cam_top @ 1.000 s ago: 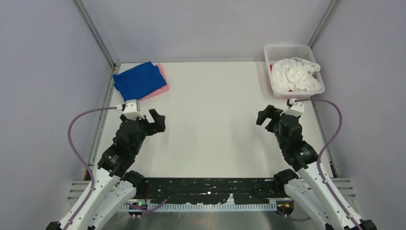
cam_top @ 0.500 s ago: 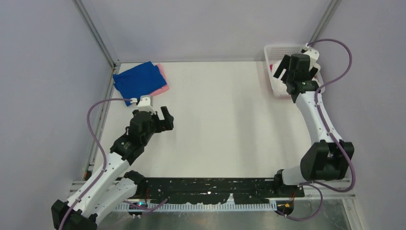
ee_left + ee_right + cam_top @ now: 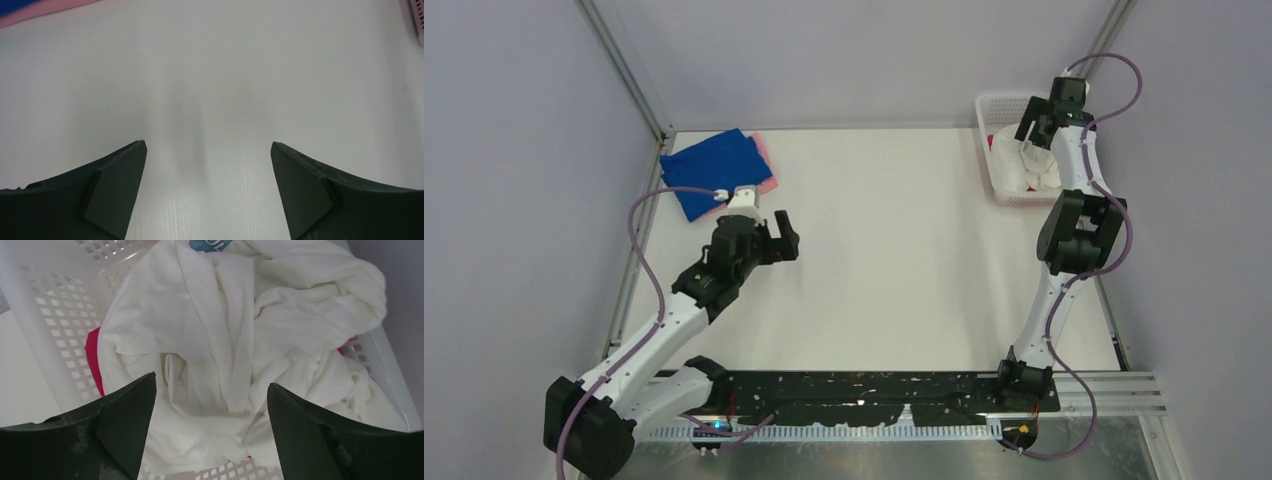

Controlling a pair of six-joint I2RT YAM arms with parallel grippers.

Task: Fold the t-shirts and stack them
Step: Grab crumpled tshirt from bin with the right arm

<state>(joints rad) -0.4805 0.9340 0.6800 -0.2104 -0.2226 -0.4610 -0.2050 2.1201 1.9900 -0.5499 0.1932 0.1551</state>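
Observation:
A crumpled white t-shirt (image 3: pixel 240 335) fills the white mesh basket (image 3: pixel 999 185) at the back right, with a magenta t-shirt (image 3: pixel 93 360) showing under it. My right gripper (image 3: pixel 210 390) hangs open above the white shirt, not touching it; it also shows in the top view (image 3: pixel 1036 135). A folded royal blue t-shirt (image 3: pixel 707 168) lies on a folded pale pink t-shirt (image 3: pixel 764 170) at the back left. My left gripper (image 3: pixel 776 238) is open and empty over bare table, right of that stack. No orange shirt is in view.
The white table (image 3: pixel 874 250) is bounded by grey walls and metal corner posts. The basket's mesh wall (image 3: pixel 45 305) stands left of the right gripper. In the left wrist view, the pink shirt's edge (image 3: pixel 45 9) lies at the far left.
My right arm has stretched far back from the table's right middle to above the basket. My left arm has moved right and slightly down, a little away from the blue and pink stack.

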